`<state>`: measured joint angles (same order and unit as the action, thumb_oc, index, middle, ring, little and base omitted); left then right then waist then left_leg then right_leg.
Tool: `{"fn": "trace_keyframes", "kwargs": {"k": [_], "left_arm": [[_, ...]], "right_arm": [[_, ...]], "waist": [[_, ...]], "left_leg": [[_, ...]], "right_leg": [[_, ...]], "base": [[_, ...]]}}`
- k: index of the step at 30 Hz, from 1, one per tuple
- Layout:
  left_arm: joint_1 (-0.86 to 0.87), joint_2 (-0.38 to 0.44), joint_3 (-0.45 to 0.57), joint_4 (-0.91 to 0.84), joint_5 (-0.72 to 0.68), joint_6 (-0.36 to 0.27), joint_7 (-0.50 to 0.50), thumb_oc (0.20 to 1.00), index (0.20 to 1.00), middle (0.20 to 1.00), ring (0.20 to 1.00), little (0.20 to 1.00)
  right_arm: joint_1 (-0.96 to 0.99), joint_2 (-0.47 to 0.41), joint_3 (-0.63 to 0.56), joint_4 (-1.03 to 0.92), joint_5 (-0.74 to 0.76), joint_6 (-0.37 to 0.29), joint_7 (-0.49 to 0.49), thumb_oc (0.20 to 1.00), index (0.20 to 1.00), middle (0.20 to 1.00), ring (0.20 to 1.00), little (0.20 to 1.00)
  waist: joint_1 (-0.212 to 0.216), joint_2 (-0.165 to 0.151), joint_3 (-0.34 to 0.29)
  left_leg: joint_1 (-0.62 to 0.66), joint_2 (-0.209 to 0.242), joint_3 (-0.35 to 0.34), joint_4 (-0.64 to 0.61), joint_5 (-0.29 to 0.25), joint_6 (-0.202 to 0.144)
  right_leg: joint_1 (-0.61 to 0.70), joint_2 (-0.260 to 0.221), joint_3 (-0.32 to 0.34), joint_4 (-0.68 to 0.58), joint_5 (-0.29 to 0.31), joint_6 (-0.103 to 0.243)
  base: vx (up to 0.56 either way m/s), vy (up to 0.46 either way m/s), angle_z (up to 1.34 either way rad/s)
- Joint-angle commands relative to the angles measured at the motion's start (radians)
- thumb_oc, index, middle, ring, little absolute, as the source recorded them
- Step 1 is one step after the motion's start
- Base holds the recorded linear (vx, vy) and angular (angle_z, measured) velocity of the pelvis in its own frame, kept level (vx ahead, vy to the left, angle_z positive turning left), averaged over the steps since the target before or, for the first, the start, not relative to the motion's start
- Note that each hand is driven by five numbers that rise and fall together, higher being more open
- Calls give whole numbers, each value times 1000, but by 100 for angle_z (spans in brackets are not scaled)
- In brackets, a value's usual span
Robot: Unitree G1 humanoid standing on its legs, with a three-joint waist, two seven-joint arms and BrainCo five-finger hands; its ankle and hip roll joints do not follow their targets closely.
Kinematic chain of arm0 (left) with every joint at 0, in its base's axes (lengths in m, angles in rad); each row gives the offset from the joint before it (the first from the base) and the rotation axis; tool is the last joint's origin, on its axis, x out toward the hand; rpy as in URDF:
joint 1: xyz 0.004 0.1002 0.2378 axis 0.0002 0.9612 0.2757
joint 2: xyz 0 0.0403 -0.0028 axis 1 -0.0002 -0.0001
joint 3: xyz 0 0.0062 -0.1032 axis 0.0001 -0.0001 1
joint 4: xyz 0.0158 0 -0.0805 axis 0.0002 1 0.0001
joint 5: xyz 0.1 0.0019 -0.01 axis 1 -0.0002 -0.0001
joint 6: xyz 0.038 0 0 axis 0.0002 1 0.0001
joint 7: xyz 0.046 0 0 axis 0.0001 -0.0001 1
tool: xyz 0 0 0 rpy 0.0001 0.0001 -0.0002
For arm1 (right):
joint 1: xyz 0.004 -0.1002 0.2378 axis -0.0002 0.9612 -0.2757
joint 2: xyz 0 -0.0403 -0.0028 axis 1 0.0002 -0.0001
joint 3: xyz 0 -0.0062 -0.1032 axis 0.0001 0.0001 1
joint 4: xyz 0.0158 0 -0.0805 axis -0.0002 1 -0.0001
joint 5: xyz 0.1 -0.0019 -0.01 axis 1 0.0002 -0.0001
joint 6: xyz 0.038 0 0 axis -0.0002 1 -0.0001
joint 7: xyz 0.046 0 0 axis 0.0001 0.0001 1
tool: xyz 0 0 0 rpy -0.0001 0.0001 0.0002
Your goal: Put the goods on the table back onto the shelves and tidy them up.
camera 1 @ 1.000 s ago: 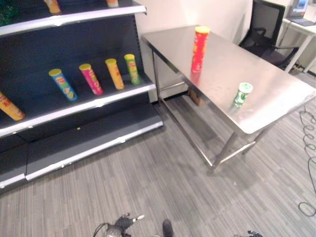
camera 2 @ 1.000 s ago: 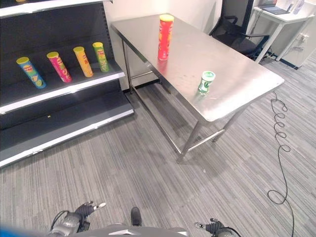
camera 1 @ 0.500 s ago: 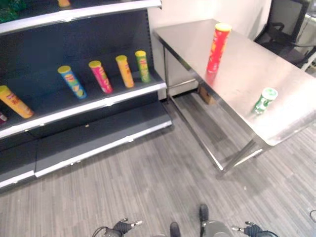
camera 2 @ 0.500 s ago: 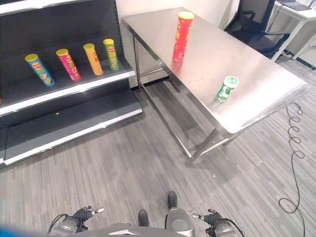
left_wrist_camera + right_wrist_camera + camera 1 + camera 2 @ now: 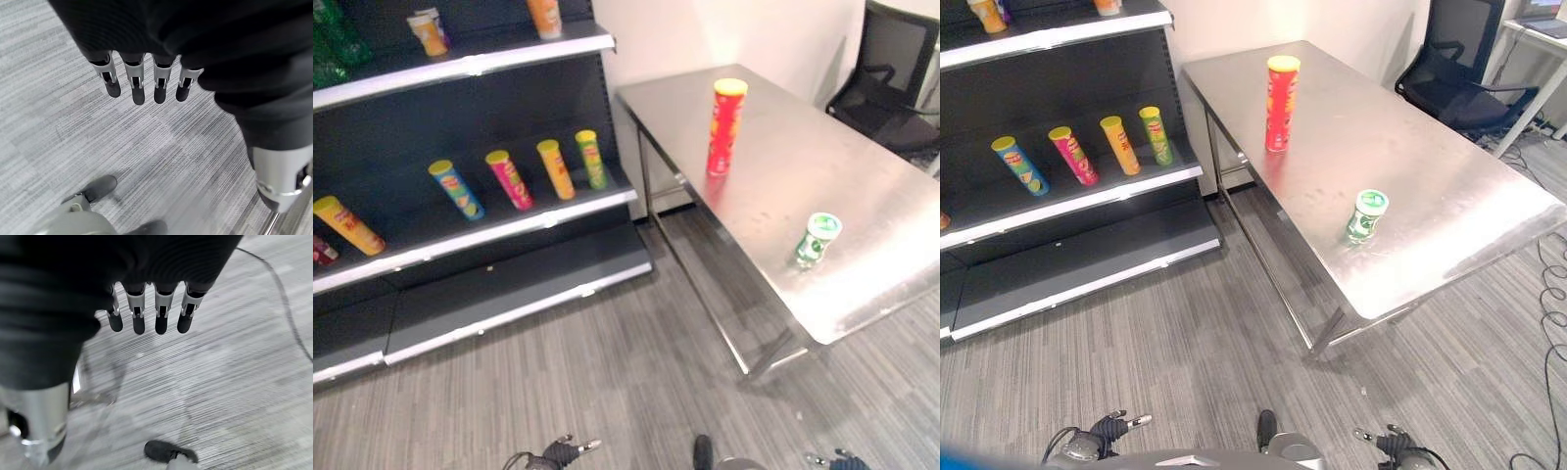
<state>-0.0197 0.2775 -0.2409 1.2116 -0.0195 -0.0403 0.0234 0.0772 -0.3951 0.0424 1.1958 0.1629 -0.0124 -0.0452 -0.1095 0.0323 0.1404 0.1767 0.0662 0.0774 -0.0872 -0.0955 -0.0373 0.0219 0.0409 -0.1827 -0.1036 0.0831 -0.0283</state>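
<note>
Both hands are hanging low over the grey floor, the left hand (image 5: pixel 142 81) and right hand (image 5: pixel 146 313) with fingers straight and holding nothing. Out ahead, the tall red can (image 5: pixel 1281 103) and short green cup (image 5: pixel 1366 215) are standing well apart on the steel surface (image 5: pixel 1449 186), unmoved since before; only the camera has shifted. Several tubes (image 5: pixel 1087 152) are standing on the shelf (image 5: pixel 1077 201).

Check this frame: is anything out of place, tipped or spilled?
Nothing is spilled or tipped. Two goods remain on the steel table rather than the shelves: a tall red can and a short green can, both upright. Both hands hang open, holding nothing.
</note>
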Motion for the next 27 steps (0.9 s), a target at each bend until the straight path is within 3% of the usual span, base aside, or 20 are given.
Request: {"fn": "trace_keyframes", "kwargs": {"k": [1,2,6,8,9,14,16,19,22,27], "left_arm": [[-54,14,-22,21,9,-7,7,1000,1000,1000,1000,1000],[-54,14,-22,21,9,-7,7,1000,1000,1000,1000,1000],[-38,7,-4,6,21,-9,9,1000,1000,1000,1000,1000],[-35,3,0,4,23,-10,8,1000,1000,1000,1000,1000],[-27,-4,7,-1,30,-11,6,1000,1000,1000,1000,1000],[0,-13,37,-12,48,-11,-2,1000,1000,1000,1000,1000],[4,-13,37,-17,51,-11,-7,1000,1000,1000,1000,1000],[25,-1,41,-39,59,-19,-21,1000,1000,1000,1000,1000],[29,3,35,-43,61,-20,-21,1000,1000,1000,1000,1000],[30,10,17,-42,51,-22,-21,1000,1000,1000,1000,1000]], "right_arm": [[3,-62,-89,44,112,-25,-59,1000,1000,1000,1000,1000],[3,-62,-89,44,112,-25,-59,1000,1000,1000,1000,1000],[78,-177,-306,-75,174,-57,-134,1000,1000,1000,1000,1000],[96,-200,-347,-106,170,-62,-152,1000,1000,1000,1000,1000],[125,-249,-425,-194,146,-73,-188,1000,1000,1000,1000,1000],[171,-375,-586,-563,29,-106,-249,1000,1000,1000,1000,1000],[163,-400,-598,-608,13,-113,-246,1000,1000,1000,1000,1000],[121,-512,-585,-822,-84,-144,-192,1000,1000,1000,1000,1000],[72,-545,-544,-855,-103,-149,-182,1000,1000,1000,1000,1000],[-79,-584,-368,-820,-112,-152,-143,1000,1000,1000,1000,1000]], "waist": [[-51,-37,0],[-50,-37,0],[-73,-26,-9],[-77,-24,-10],[-86,-19,-12],[-92,-18,-18],[-88,-19,-18],[-64,-26,-23],[-54,-29,-26],[-19,-39,-28]], "left_leg": [[-27,-11,168,0,32,-29],[-27,-11,169,0,32,-29],[-16,-17,172,0,14,-22],[-12,-16,175,0,10,-22],[-4,-17,180,0,4,-21],[7,-19,186,0,-10,-15],[7,-19,186,0,-12,-14],[8,-20,183,0,-13,-14],[9,-20,180,0,-12,-14],[10,-20,167,0,-9,-16]], "right_leg": [[72,-60,17,16,-171,94],[72,-60,17,16,-171,94],[80,-56,24,16,-172,102],[83,-56,26,16,-174,104],[88,-55,30,16,-177,105],[95,-58,36,16,-179,108],[95,-58,36,16,-179,108],[97,-59,32,16,-180,109],[99,-60,28,16,-180,109],[109,-62,14,16,-181,107]], "base": [[40,-72,35],[54,-9,40],[52,22,3],[37,36,-4],[38,41,-4],[27,35,-11],[4,9,-2],[-3,5,1],[-4,2,3],[-7,-9,10]]}}
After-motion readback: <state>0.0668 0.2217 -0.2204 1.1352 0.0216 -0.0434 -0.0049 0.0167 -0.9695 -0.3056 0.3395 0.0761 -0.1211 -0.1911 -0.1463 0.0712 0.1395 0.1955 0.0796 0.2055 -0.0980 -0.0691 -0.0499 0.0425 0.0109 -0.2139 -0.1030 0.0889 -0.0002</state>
